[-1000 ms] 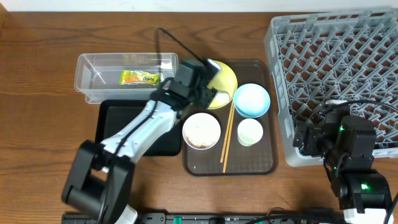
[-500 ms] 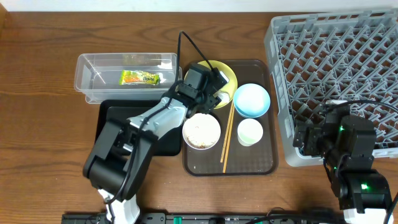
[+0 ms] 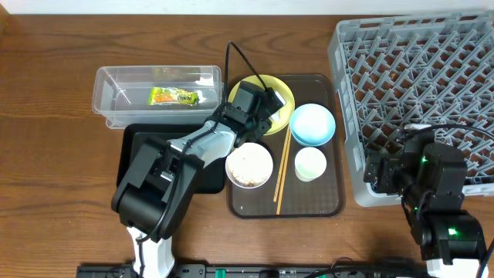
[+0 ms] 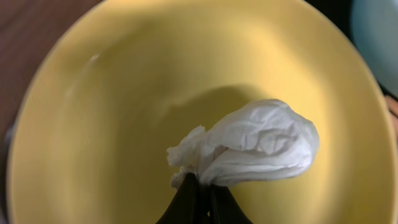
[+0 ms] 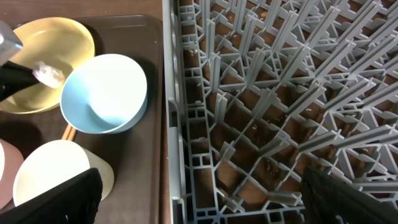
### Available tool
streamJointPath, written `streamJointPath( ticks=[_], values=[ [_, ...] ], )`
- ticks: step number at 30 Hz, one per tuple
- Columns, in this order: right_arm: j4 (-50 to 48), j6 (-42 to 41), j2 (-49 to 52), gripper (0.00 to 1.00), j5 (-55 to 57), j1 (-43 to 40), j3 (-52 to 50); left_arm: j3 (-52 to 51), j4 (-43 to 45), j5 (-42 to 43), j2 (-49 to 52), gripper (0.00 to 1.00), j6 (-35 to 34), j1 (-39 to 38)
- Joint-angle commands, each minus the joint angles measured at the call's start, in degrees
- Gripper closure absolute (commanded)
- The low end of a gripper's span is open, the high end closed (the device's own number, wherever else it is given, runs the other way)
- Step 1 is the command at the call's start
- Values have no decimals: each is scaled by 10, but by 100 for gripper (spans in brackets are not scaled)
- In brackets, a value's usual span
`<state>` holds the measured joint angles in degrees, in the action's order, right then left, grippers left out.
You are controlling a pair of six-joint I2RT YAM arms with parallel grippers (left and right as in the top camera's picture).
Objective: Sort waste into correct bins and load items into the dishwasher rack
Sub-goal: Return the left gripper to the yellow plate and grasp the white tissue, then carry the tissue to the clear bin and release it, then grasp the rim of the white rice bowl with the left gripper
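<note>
Crumpled white tissue (image 4: 255, 146): pinched at its lower left edge by the left claw (image 4: 202, 194), tips pressed together on it. The wad sits over the round yellow plate (image 4: 112, 93); touching or lifted, cannot tell.

Right of that claw: light blue bowl (image 3: 312, 123). Behind it, toward the arm base: white bowl (image 3: 249, 164) with rice scraps, wooden chopsticks (image 3: 282, 166) beside. Left of it: clear box (image 3: 116, 96) holding the snack wrapper (image 3: 174, 96).

Right claw (image 5: 200, 183): spread wide, gripping nothing, over the edge of the grey rack (image 5: 261, 93).
</note>
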<state>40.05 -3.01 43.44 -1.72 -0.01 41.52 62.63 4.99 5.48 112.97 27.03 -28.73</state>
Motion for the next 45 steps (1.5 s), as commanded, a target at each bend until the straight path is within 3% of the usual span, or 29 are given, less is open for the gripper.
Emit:
streamJointPath(
  ticks=[1, 8, 14, 18, 20, 21, 24, 26, 28, 32, 37, 45],
  values=[
    [0, -8, 0, 1, -3, -9, 11, 4, 3, -46, -51, 94, -36, 0],
    [1, -8, 0, 1, -3, -9, 11, 4, -51, -62, -179, 94, -256, 44],
    [0, -8, 0, 1, -3, -9, 11, 4, -61, -62, -201, 93, -378, 141],
    [0, -8, 0, 1, -3, -9, 11, 4, -70, -61, -180, 72, -405, 193],
    [0, -8, 0, 1, -3, -9, 11, 4, -85, -61, -178, 48, -405, 205],
    [0, -8, 0, 1, -3, -9, 11, 4, -89, -61, -180, 41, -404, 208],
    [0, -8, 0, 1, -3, -9, 11, 4, -96, -57, -202, 36, -404, 209],
    [0, -8, 0, 1, -3, -9, 11, 4, -108, -42, -224, 35, -405, 204],
    [0, -8, 0, 1, -3, -9, 11, 4, -146, -31, -256, 23, -409, 192],
    [0, -8, 0, 1, -3, -9, 11, 4, -269, -31, -298, 16, -475, 142],
    [0, -8, 0, 1, -3, -9, 11, 0, -373, -29, -292, 14, -558, 45],
    [0, -8, 0, 1, -3, -9, 11, -7, -358, -51, -215, 26, -561, -108]
  ],
)
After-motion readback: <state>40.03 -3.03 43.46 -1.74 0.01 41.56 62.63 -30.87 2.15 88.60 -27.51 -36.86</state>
